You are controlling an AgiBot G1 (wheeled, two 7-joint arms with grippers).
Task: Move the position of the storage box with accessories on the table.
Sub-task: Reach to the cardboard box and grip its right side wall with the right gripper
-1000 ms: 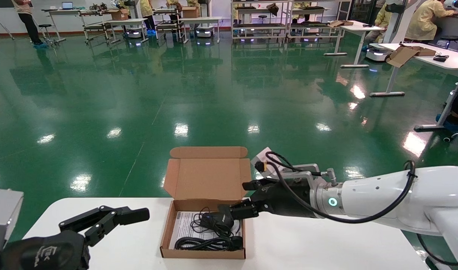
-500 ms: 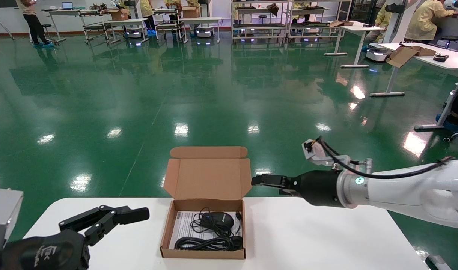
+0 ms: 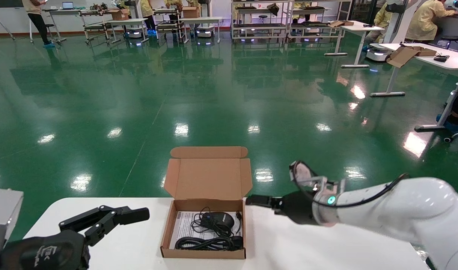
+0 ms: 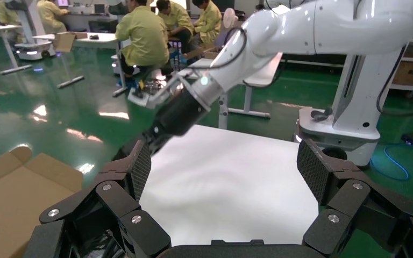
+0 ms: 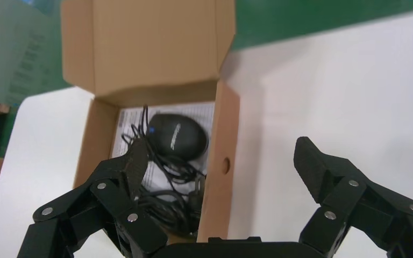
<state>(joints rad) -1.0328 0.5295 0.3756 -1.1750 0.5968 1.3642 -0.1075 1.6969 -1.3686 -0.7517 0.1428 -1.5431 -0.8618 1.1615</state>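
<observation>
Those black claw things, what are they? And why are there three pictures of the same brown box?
The claws are a robot's two hands, called grippers. The robot has three cameras. One sits on its head and looks down at the white table. The other two sit on its wrists, so each shows its own claw up close.

On the table is a brown storage box with its lid standing open. Inside lie a black mouse, a coil of black cable and a white printed sheet.

The right gripper is open and holds nothing. It hangs over the box's right wall, one finger over the inside and one over the table. The left gripper is open too, empty, held high at the table's left side. In its picture you see the other arm reaching across.
</observation>
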